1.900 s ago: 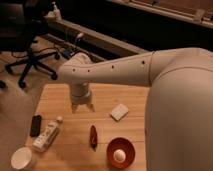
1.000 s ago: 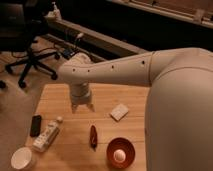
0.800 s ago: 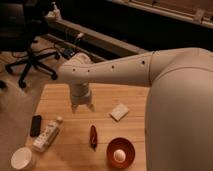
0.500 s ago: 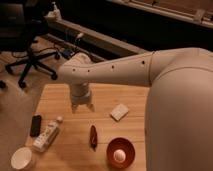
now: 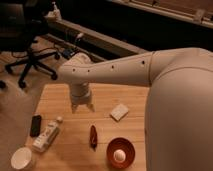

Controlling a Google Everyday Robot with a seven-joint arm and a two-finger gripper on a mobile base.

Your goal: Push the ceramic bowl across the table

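Note:
The ceramic bowl (image 5: 120, 151) is round, glossy red-orange, with a pale spot inside. It sits on the light wooden table (image 5: 105, 97) near the front edge, right of centre. My gripper (image 5: 82, 107) hangs from the white arm above the table's middle-left, behind and to the left of the bowl and well apart from it. Its fingers (image 5: 75, 107) point down.
A dark red narrow object (image 5: 93, 137) lies just left of the bowl. A small white flat block (image 5: 119, 111) lies behind it. A white bottle (image 5: 47, 135), a black device (image 5: 35, 125) and a white cup (image 5: 22, 158) are at the left. An office chair (image 5: 31, 55) stands beyond the table.

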